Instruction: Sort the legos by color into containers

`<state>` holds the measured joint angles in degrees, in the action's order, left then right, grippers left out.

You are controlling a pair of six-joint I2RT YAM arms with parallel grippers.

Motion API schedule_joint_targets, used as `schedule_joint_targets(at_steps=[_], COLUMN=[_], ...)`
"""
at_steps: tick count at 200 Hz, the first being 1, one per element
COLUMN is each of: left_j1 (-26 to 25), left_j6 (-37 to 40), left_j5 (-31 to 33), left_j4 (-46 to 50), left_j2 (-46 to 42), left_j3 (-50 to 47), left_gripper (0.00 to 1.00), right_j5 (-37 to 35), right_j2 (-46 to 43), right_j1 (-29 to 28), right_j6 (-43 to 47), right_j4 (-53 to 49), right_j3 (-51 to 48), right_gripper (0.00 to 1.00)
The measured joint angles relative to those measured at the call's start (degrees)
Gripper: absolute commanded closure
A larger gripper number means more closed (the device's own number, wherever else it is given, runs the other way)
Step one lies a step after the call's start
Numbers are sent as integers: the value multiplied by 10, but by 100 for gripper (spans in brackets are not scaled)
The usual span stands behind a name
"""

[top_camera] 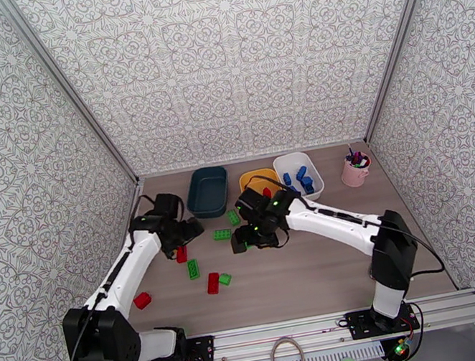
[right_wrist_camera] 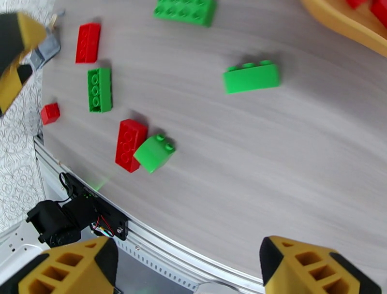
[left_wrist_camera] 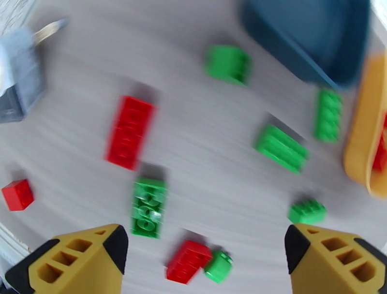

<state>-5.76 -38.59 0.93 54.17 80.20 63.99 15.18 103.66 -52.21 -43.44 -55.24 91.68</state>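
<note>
Several red and green legos lie loose on the table: a green one (top_camera: 222, 235), a red one (top_camera: 181, 254), a green one (top_camera: 193, 269), and a red (top_camera: 213, 283) and green (top_camera: 225, 279) pair touching. The teal container (top_camera: 207, 191), yellow container (top_camera: 252, 179) and white container (top_camera: 311, 165) stand in a row at the back; blue legos (top_camera: 302, 177) lie in the white one. My left gripper (top_camera: 189, 231) hovers open above the red lego (left_wrist_camera: 129, 132) and green lego (left_wrist_camera: 148, 207). My right gripper (top_camera: 242, 242) is open over bare table, with a green lego (right_wrist_camera: 251, 77) ahead of it.
A pink cup (top_camera: 356, 169) with pens stands at the back right. A lone red lego (top_camera: 142, 300) lies near the left arm. The table's near edge and its metal rail (right_wrist_camera: 159, 251) run well away from the right gripper. Patterned walls close in three sides.
</note>
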Motion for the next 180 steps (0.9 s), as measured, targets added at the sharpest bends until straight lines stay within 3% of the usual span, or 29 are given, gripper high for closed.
schedule_joint_targets(at_steps=[55, 91, 180], left_j1=[73, 77, 77], left_j6=[43, 63, 93], left_j5=[-7, -18, -32], left_j4=[-8, -24, -35], left_j2=[122, 171, 234], left_j3=[10, 23, 41], left_gripper=[19, 20, 35], right_j5=[-1, -2, 2], right_j2=[6, 6, 33], right_j1=[-6, -6, -6], right_j6=[0, 0, 0], right_j4=[-11, -11, -9], right_j3=[8, 8, 11], right_gripper=[18, 18, 19])
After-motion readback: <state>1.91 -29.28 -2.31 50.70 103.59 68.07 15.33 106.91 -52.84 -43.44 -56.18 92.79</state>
